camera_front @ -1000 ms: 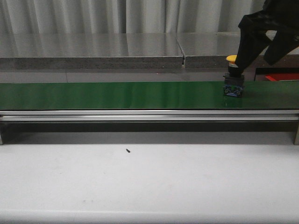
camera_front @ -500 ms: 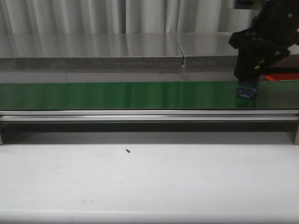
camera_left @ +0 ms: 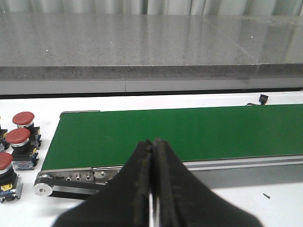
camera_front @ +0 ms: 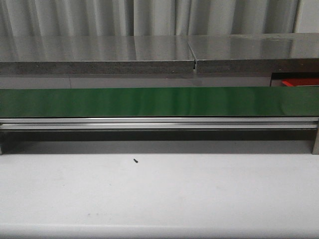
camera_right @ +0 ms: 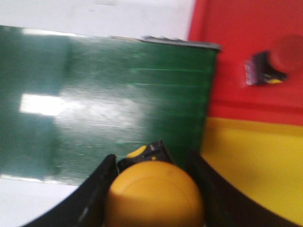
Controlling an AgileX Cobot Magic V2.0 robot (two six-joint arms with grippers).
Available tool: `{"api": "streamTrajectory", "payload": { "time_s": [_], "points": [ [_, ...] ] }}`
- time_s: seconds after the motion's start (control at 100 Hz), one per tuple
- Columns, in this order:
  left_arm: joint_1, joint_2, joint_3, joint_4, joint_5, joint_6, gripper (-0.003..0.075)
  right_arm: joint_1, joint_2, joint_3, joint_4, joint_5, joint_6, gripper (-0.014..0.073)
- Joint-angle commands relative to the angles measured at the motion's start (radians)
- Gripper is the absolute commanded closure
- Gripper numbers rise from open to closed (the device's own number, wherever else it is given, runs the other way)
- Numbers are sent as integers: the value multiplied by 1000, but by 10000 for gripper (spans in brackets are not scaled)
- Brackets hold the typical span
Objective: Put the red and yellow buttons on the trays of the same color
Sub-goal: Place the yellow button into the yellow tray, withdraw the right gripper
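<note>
Grey corrugated wall panels and a long grey stone-look ledge (camera_front: pixel 99 52) run behind the green conveyor belt (camera_front: pixel 149 102); in the front view we count one belt, one small dark speck (camera_front: pixel 135 161) on the white table (camera_front: pixel 159 199), and a sliver of the red tray (camera_front: pixel 301 82) at far right. Neither arm shows in that view.

Right wrist view: our right gripper (camera_right: pixel 154 182) has both fingers clamped on one yellow button (camera_right: pixel 154 196), cap filling the gap between them. It hangs over the end of the belt, near the trays. We count two trays there: the red one and one yellow tray (camera_right: pixel 255 165), sharing an edge. One red button (camera_right: pixel 270 64) lies inside the red tray, standing upright; picture is blurred, so no finer detail.

Left wrist view: our left gripper (camera_left: pixel 152 189) has its fingers pressed together with nothing between them, above the near rail of the belt. Off the belt's roller end we count four more red buttons (camera_left: pixel 19 139) standing upright on the white table, in a close group, the nearest partly cut off at the frame edge.
</note>
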Motion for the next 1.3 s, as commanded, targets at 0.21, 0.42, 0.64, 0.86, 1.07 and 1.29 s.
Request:
{"api": "streamTrajectory", "payload": {
  "time_s": [0.21,0.42,0.64,0.86,1.07,1.29],
  "points": [
    [-6,4,-27,-9,-86,-4,739,-222,-51,123,-1,-135,21,473],
    [-6,4,-27,-9,-86,-4,739,-246,-46,276,30,-354,21,473],
    [-6,4,-27,-9,-86,-4,739,-246,30,287,40,-383,21,473],
    [-6,4,-27,-9,-86,-4,739,-246,80,287,54,-384,21,461],
    [-6,4,-27,-9,-86,-4,739,-246,75,285,55,-382,21,155],
    [-6,4,-27,-9,-86,-4,739,-246,1,285,59,-408,21,-41]
  ]
}}
